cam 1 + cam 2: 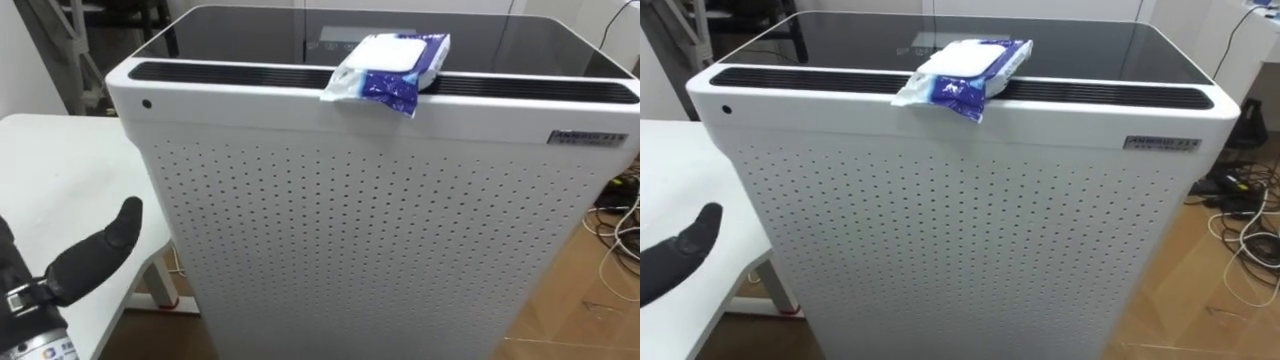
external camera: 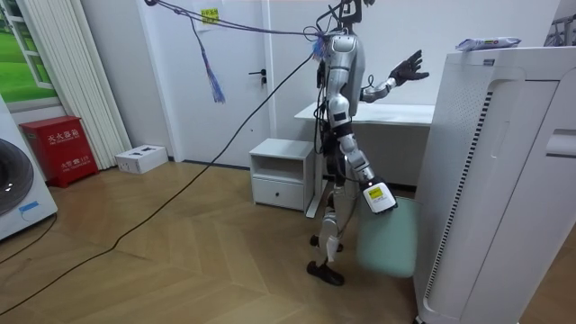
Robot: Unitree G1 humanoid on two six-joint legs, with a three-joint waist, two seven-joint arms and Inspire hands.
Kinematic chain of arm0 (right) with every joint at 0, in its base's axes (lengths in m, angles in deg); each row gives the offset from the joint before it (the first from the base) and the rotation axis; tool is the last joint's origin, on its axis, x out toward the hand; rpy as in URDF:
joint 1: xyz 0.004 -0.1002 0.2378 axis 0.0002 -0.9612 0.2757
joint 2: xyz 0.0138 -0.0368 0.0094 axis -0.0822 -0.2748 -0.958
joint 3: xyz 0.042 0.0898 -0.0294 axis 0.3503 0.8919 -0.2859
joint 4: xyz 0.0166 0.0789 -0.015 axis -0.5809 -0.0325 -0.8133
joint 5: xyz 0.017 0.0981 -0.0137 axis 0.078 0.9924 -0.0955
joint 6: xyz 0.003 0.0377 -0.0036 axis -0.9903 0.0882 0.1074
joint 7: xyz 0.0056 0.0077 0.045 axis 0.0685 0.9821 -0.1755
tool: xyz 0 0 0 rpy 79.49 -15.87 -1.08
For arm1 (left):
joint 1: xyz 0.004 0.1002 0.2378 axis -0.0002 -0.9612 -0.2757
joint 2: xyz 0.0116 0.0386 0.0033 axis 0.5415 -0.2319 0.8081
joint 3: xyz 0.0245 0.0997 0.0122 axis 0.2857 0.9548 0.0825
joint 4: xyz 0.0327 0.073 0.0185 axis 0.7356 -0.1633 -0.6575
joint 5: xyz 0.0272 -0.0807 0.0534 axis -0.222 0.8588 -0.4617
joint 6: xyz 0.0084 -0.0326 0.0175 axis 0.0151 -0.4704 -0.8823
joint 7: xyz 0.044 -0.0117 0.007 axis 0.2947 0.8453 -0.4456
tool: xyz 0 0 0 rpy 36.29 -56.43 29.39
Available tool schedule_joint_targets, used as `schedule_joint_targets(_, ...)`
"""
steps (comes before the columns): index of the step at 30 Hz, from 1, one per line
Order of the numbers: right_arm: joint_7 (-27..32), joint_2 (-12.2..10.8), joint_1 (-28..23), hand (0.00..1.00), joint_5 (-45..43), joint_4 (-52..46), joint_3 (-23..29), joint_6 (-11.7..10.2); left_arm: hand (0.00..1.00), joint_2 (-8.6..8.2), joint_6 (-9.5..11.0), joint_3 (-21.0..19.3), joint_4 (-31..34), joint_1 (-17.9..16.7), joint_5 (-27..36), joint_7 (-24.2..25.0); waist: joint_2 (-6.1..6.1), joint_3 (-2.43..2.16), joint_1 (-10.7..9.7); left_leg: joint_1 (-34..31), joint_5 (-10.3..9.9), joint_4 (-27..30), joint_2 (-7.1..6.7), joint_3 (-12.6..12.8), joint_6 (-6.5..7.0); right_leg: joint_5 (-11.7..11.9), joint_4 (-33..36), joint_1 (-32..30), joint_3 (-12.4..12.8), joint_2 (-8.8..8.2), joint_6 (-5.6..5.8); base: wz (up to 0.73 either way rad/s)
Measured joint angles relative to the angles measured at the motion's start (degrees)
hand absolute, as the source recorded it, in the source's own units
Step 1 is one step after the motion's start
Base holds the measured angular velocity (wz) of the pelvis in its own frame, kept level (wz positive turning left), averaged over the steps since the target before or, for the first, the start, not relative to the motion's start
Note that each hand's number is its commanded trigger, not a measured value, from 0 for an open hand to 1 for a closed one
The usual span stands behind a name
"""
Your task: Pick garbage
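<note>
One packet [image 1: 390,62] is lying atop the purifier [image 1: 380,230]; left hand [image 1: 88,256] is hovering, fingers straight; right hand [image 2: 378,196] is hanging, its fingers unclear.

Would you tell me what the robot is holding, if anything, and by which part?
A pale green bin, in the right hand: the left hand is raised open and empty, the right hand hangs low, and the wipes packet lies untouched on the white appliance.

The air purifier [image 1: 380,250] has a matt white front, perforated with fine holes; its top panel [image 1: 250,35] is glossy, smooth black. On its front edge lies a packet [image 1: 390,65] of shiny, crinkled plastic film. Beside it stands a smooth white table [image 1: 60,170], and the floor [image 1: 580,290] under it is wood.
</note>
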Motion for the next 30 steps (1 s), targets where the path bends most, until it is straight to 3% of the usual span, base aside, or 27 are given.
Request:
schedule_joint_targets(9, -2.1, 0.6, 0.5, 1.0, -0.8, -0.2, -1.4, 0.0, 0.0, 2.09, 0.1, 3.9, 4.9, 2.8, -10.2, 1.1, 1.36, 0.16, -1.3, 0.4, 0.0, 0.0, -0.03, -0.1, 0.01, 0.0, 0.1, 0.1, 0.0, -0.03, 0.0, 0.0)
schedule_joint_targets(16, -3.2, 1.0, 0.8, 1.0, -1.2, 0.1, -1.4, -0.4, 0.0, 2.23, 0.1, 8.2, 8.2, 4.7, -10.5, 6.5, 1.54, 0.26, -3.0, 1.5, 0.0, -0.2, 0.18, 1.2, 0.01, 0.0, 0.2, 0.6, 1.1, 0.16, 0.0, -0.07)
schedule_joint_targets(21, -2.8, 1.1, 0.8, 1.0, -1.2, 0.1, -1.5, -0.4, 0.0, 2.58, 0.1, 9.5, 11.7, 6.2, -10.5, 9.5, 1.64, 0.23, -3.3, 2.0, 0.0, -0.4, 0.24, 1.8, 0.01, 0.0, 0.3, 0.5, 2.1, 0.38, 0.0, -0.09)
schedule_joint_targets(24, -2.8, 1.4, 0.9, 1.0, -1.2, 0.1, -2.1, -0.4, 0.0, 3.6, 0.3, 10.5, 13.6, 7.2, -10.5, 11.1, 1.77, 0.15, -3.2, 2.1, 0.0, -0.4, 0.28, 2.2, 0.01, 0.0, 0.4, 0.5, 2.5, 0.44, -0.01, -0.05)
schedule_joint_targets(30, -2.9, 2.2, 0.9, 1.0, -1.0, 0.1, -3.7, -0.5, 0.0, 3.78, 1.1, 10.8, 13.9, 7.9, -10.4, 14.3, 2.51, -0.03, -3.1, 3.0, 0.0, -1.3, 0.4, 2.9, 0.01, 0.0, 0.2, 0.7, 3.0, 0.47, 0.01, -0.06)
